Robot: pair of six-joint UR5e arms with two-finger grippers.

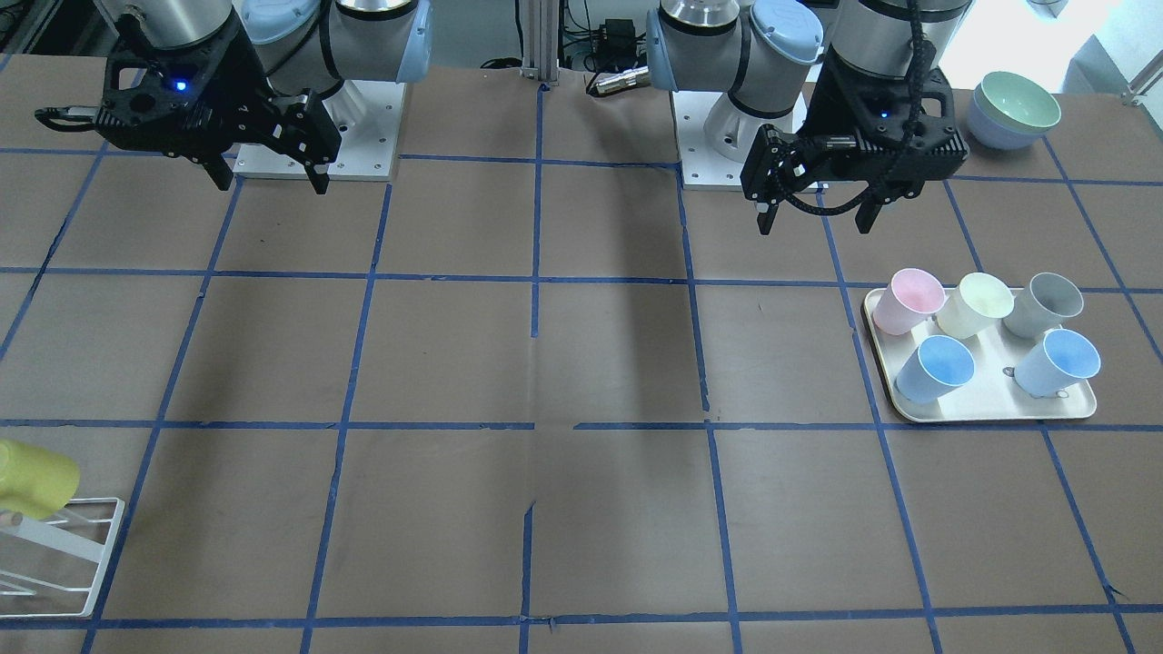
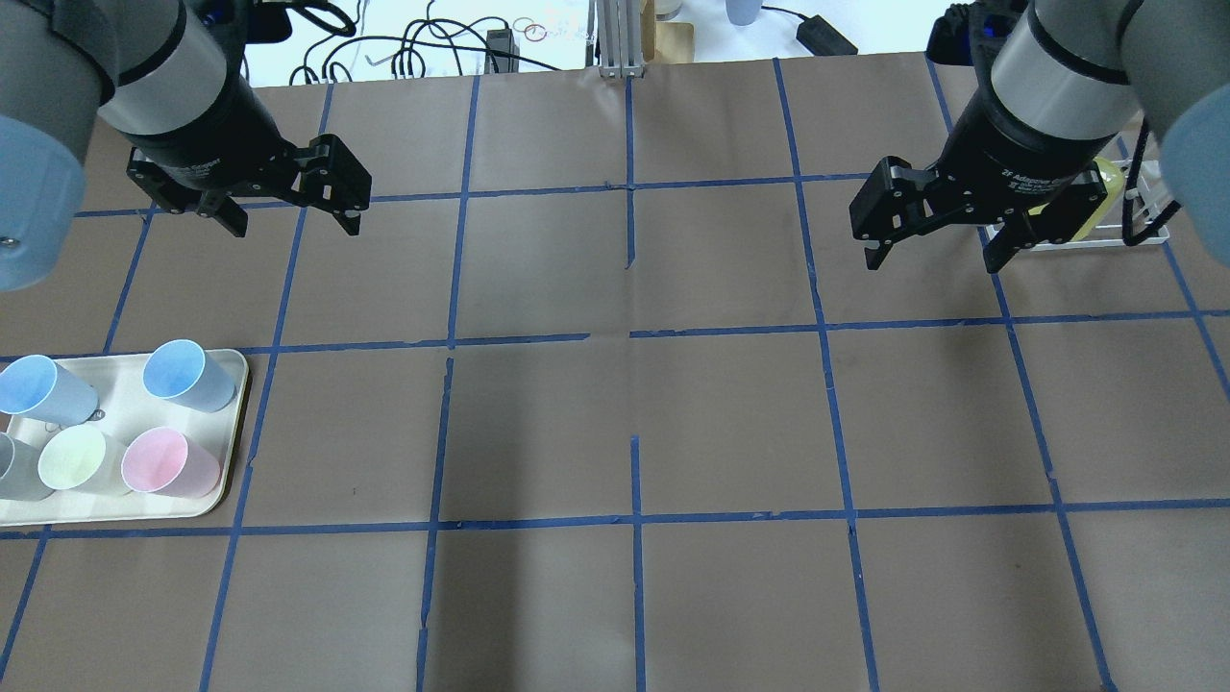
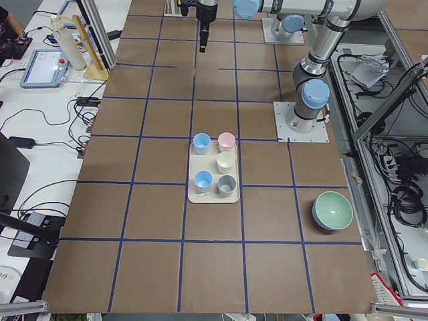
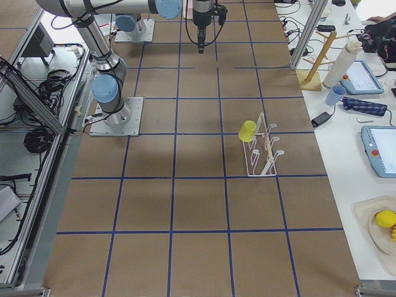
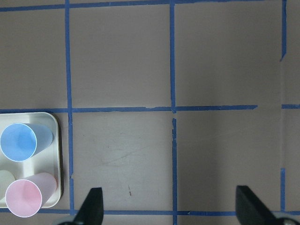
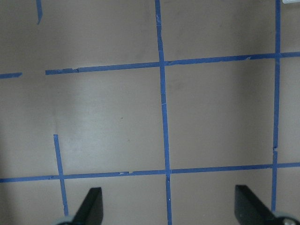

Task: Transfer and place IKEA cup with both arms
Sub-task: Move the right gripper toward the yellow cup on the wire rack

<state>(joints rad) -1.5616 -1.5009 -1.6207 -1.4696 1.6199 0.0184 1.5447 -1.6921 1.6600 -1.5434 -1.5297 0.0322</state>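
Yellow IKEA cup (image 4: 248,130): tilted on white wire rack (image 4: 263,151), right end of worktop (image 2: 625,432), likely staged for pickup.
Right claw (image 2: 932,259): spread wide, empty, hovering near rack.
Left claw (image 2: 296,228): spread wide, empty, up beyond tray (image 2: 120,380), probable receiver.

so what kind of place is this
Probably a robotics lab: the left arm and right arm are bolted to a table gridded with blue tape, with a teach pendant and loose cables alongside.
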